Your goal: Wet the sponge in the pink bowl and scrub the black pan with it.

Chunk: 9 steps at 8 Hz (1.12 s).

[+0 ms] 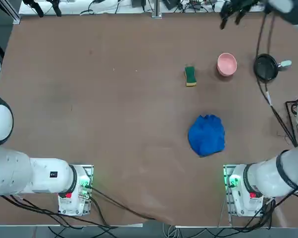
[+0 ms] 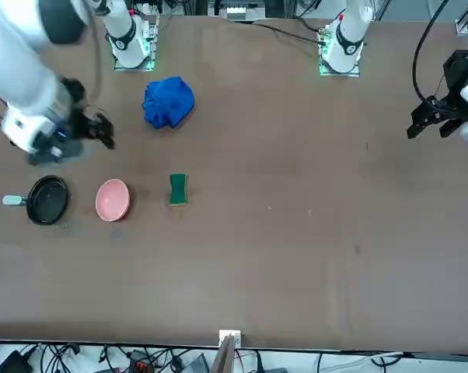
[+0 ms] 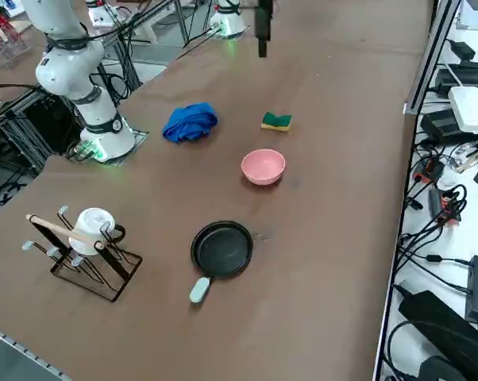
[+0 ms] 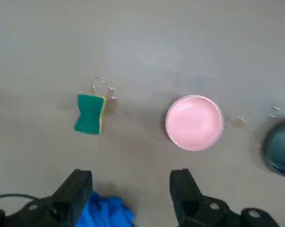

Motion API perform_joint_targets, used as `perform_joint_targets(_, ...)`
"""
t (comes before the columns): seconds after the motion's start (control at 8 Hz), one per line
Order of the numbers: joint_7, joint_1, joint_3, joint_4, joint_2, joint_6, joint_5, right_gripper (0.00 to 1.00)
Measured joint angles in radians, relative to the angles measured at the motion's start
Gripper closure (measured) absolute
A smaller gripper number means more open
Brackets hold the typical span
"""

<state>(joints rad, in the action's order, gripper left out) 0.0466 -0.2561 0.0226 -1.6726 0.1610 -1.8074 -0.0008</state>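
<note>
The wide-spread, empty black right claw [image 4: 130,189] is best brought over the small green-and-yellow rectangular sponge [image 4: 89,114], squared to its narrow sides, then lowered straight and closed gently. The sponge lies beside the round pink bowl [image 1: 227,64], with the round black pan [image 1: 266,68] beyond. The smooth brown counter [image 1: 114,124] also bears a crumpled blue cloth [image 1: 207,135]; cables and equipment line the room's edge.

this is looking like a robotics lab: white jointed arms [image 1: 275,177] are standing bolted to metal plates [image 1: 229,191] at the near edge of a broad brown table [image 1: 134,99], black cables [image 1: 265,220] are trailing around them, and loose electronics and wiring [image 3: 449,206] are crowding a white surface [image 3: 429,274] beyond the far edge.
</note>
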Motion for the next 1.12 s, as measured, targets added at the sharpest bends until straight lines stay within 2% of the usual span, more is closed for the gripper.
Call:
perform_joint_targets(0.62,0.149,-0.165,0.002,-0.088,0.248,-0.310,0.008,0.00)
perform_joint_targets(0.88,0.159,-0.185,0.001,-0.139,0.307,-0.438,0.009,0.00)
perform_joint_targets(1.12,0.199,-0.201,0.001,-0.243,0.347,-0.651,0.010,0.01)
